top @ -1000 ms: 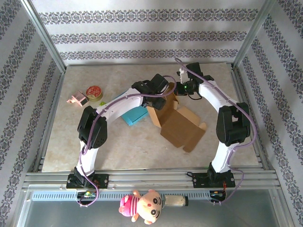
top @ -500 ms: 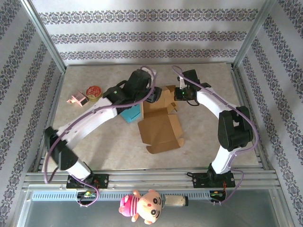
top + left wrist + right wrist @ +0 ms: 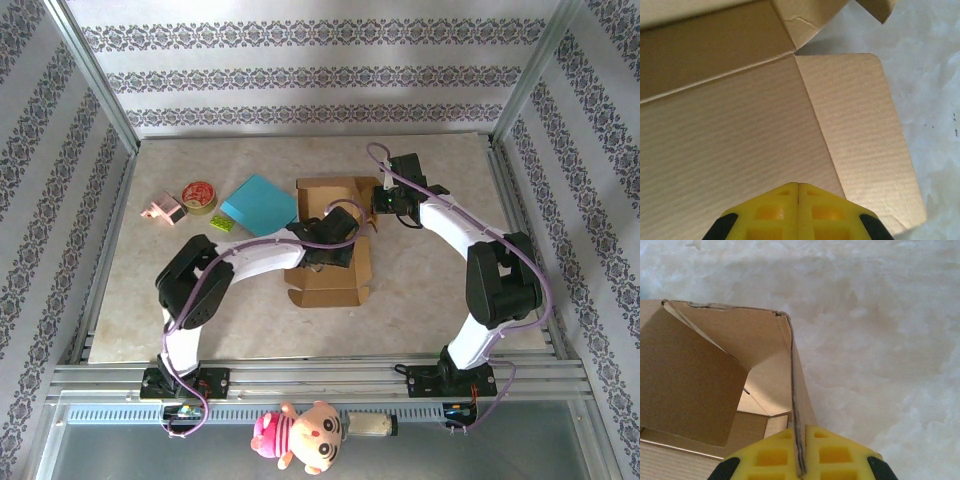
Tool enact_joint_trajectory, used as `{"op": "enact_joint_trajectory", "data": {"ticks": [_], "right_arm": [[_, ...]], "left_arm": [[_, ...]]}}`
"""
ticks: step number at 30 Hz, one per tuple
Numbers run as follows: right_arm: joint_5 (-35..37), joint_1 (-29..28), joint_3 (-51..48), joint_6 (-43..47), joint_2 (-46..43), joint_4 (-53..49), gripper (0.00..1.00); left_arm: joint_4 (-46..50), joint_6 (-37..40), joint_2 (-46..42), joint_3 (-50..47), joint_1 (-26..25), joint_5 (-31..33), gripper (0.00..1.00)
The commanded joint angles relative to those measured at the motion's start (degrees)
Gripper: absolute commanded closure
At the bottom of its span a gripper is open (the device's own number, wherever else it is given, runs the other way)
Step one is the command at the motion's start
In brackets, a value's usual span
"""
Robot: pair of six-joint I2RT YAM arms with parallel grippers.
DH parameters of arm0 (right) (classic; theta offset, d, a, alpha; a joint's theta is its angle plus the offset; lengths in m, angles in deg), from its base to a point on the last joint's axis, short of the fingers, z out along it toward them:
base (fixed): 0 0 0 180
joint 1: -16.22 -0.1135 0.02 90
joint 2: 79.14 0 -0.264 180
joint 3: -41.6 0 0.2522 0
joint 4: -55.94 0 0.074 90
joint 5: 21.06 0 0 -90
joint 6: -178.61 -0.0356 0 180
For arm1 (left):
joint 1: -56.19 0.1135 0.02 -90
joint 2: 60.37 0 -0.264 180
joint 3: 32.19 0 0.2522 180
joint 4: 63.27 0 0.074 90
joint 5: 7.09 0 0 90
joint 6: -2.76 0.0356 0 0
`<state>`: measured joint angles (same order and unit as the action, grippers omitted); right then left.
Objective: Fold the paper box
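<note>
The brown paper box [image 3: 330, 285] lies in the middle of the table, its walls partly raised at the far end and a flat flap toward me. My left gripper [image 3: 335, 243] hovers over the box's flat inner panel [image 3: 740, 130]; its yellow fingertips [image 3: 798, 186] meet with nothing between them. My right gripper [image 3: 379, 208] is at the box's far right corner. There it is shut on the top edge of the upright side wall [image 3: 799, 390], with the open box interior [image 3: 695, 385] to its left.
A blue pad [image 3: 258, 204] lies left of the box, with a small green piece [image 3: 224, 226], a tape roll [image 3: 199, 195] and a pink object [image 3: 162, 210] further left. A plush toy [image 3: 300, 432] sits on the front rail. Bare marble table [image 3: 880, 340] lies right of the box.
My left gripper has shut and its arm has swung back over the box's flat panel. The box has turned and slid to lie square, and the left arm's move uncovers the blue pad. My right gripper has kept its grip.
</note>
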<state>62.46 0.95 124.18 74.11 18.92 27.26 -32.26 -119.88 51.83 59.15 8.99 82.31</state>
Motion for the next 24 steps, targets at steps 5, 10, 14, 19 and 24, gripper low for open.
{"op": "enact_joint_trajectory", "data": {"ticks": [5,10,14,19,24], "right_arm": [[-3.2,-0.6,1.7,-7.6,-1.1,-2.5,0.96],[-6.6,-0.7,2.0,-16.6,-0.1,-4.1,0.93],[-7.3,-0.8,2.9,-20.8,-0.2,-5.7,0.91],[-5.8,-1.7,1.0,-28.6,-1.8,-6.1,0.90],[-7.3,-1.7,1.5,-28.8,-2.1,-7.5,0.88]], "left_arm": [[-13.1,-1.2,7.0,0.6,2.3,-3.4,1.00],[-15.5,0.2,11.0,1.4,3.0,-4.4,1.00],[-15.7,0.2,13.1,1.5,3.1,-4.5,1.00],[-16.8,-0.5,14.4,1.1,3.3,-4.8,1.00],[-16.5,0.2,15.1,1.8,3.3,-5.4,1.00]]}}
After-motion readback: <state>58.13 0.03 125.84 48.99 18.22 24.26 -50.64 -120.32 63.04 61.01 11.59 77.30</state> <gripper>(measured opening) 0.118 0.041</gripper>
